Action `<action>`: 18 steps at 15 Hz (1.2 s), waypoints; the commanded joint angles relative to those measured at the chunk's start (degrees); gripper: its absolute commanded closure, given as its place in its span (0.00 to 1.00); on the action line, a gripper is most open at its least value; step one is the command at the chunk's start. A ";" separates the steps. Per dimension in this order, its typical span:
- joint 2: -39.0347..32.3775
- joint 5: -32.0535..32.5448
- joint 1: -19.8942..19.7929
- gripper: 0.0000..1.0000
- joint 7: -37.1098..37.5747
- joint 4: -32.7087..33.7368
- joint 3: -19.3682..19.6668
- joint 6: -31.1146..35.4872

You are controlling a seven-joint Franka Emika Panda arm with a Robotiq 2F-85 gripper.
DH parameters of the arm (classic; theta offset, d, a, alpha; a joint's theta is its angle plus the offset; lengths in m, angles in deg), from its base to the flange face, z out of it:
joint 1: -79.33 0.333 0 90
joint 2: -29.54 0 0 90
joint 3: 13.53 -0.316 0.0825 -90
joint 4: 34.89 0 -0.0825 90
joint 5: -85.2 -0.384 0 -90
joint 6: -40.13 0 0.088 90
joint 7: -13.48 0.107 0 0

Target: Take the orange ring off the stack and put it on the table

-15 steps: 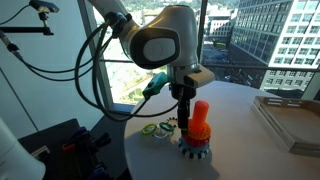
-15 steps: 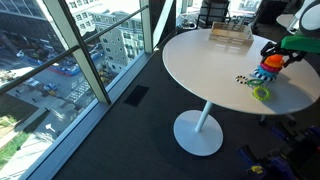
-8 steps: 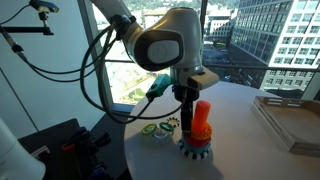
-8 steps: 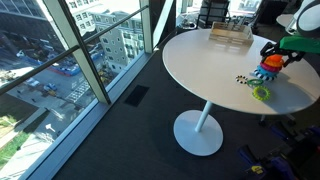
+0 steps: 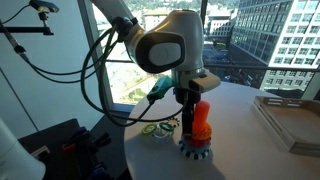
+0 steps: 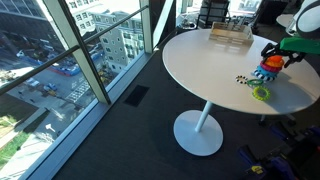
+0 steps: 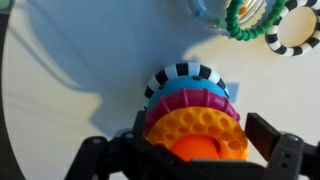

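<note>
Tall windows [image 6: 90,50] look out over city towers, and beside them a round white table [image 6: 205,60] carries the toys. At its far edge, well apart from them, sits a wooden tray [image 6: 229,37]; what lies in it is too small to make out. The stack [image 5: 197,143] stands near the table's edge on its toothed base. In the wrist view the orange ring [image 7: 195,125] is topmost on the post, above a pink ring [image 7: 190,100], a blue one and a black-and-white striped ring [image 7: 185,75]. The gripper [image 7: 198,143] hangs over the stack with its jaws spread, one on each side of the orange ring, not clenched on it. A loose green ring [image 5: 150,129] lies on the table beside the stack.
</note>
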 commanded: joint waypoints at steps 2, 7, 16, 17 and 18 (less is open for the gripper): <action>-0.25 0.13 0.82 0.00 0.74 0.95 0.98 -0.13; -0.08 -0.01 0.80 0.09 0.67 0.88 1.00 -0.17; 0.40 -0.36 0.59 0.12 0.31 0.78 1.06 -0.41; 0.48 -0.43 0.56 0.13 0.23 0.75 1.06 -0.46; 0.56 -0.41 0.57 0.16 0.26 0.72 1.10 -0.46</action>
